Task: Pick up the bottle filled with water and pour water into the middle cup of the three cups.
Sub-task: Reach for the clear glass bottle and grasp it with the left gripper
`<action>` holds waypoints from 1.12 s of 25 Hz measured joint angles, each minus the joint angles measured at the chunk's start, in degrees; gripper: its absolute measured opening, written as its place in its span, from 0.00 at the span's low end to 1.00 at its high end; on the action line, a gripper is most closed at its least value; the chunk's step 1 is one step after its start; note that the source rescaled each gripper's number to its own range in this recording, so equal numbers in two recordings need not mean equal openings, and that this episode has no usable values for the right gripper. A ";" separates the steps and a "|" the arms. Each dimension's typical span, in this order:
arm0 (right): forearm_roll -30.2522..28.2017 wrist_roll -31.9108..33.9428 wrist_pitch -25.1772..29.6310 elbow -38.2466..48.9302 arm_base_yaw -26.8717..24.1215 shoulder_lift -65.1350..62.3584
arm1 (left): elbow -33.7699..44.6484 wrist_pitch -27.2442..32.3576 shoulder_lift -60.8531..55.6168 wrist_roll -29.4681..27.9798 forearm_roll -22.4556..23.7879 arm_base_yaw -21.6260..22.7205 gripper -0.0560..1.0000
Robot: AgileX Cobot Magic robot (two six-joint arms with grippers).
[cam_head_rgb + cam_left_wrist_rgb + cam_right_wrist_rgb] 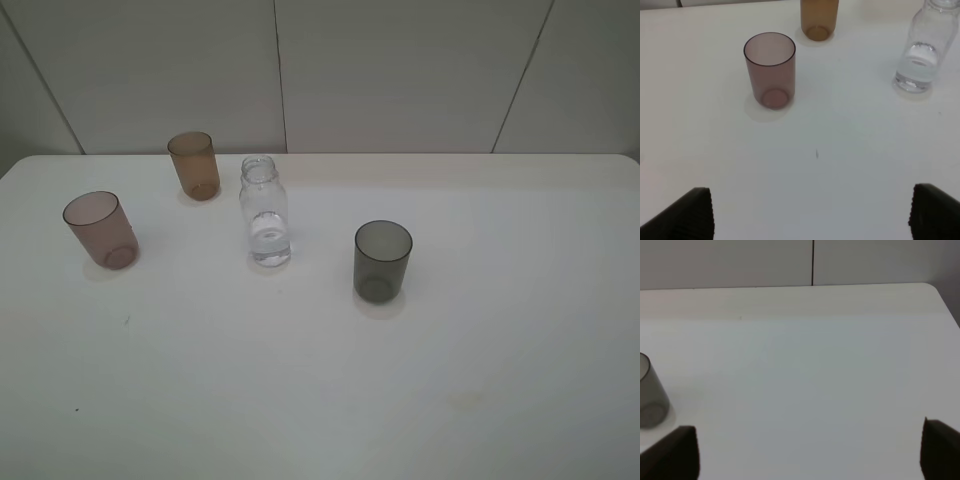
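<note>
The clear bottle (265,212) stands upright and uncapped on the white table (470,330), with water in its lower part. The amber-brown middle cup (194,165) stands behind and to its left. The pinkish-mauve cup (101,229) is at the far left and the smoky grey cup (383,261) is to the bottle's right. All three cups look empty. Neither gripper shows in the exterior high view. My left gripper (810,215) is open and empty, back from the mauve cup (770,70), amber cup (819,19) and bottle (925,50). My right gripper (810,450) is open and empty, with the grey cup (650,392) off to one side.
A pale panelled wall (400,70) runs behind the table's far edge. The table's rounded far right corner (932,287) shows in the right wrist view. A small dark speck (816,154) lies on the table in front of the left gripper.
</note>
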 joint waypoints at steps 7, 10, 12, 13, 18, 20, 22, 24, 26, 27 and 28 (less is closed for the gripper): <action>0.00 0.00 0.00 0.00 0.00 0.00 | 0.00 0.00 0.00 0.00 0.00 0.00 1.00; 0.00 0.00 0.00 0.00 0.00 0.00 | 0.00 0.00 0.00 0.00 0.00 0.00 1.00; 0.00 0.00 0.00 0.00 0.00 0.00 | 0.00 0.00 0.00 0.00 0.00 0.00 1.00; 0.00 0.00 0.00 0.00 0.00 0.00 | 0.00 0.00 0.00 0.00 0.00 0.00 1.00; 0.00 0.00 0.00 0.00 0.00 0.00 | 0.00 0.00 0.00 0.00 0.00 0.00 1.00; 0.00 0.00 0.00 0.00 0.00 0.00 | 0.00 0.00 0.00 0.00 0.00 0.00 1.00; 0.00 0.00 0.00 0.00 0.00 0.00 | 0.00 0.00 0.00 0.00 0.00 0.00 1.00; 0.00 0.00 0.00 0.00 0.00 0.00 | 0.00 0.00 0.00 0.00 0.00 0.00 1.00; 0.00 0.00 0.00 0.00 0.00 0.00 | 0.00 0.00 0.00 -0.06 0.07 0.00 1.00; 0.00 0.00 0.00 0.00 0.00 0.00 | 0.00 0.00 0.00 -0.10 0.07 0.00 1.00; 0.00 0.00 0.00 0.00 0.00 0.00 | 0.00 0.00 0.00 -0.12 0.07 0.00 1.00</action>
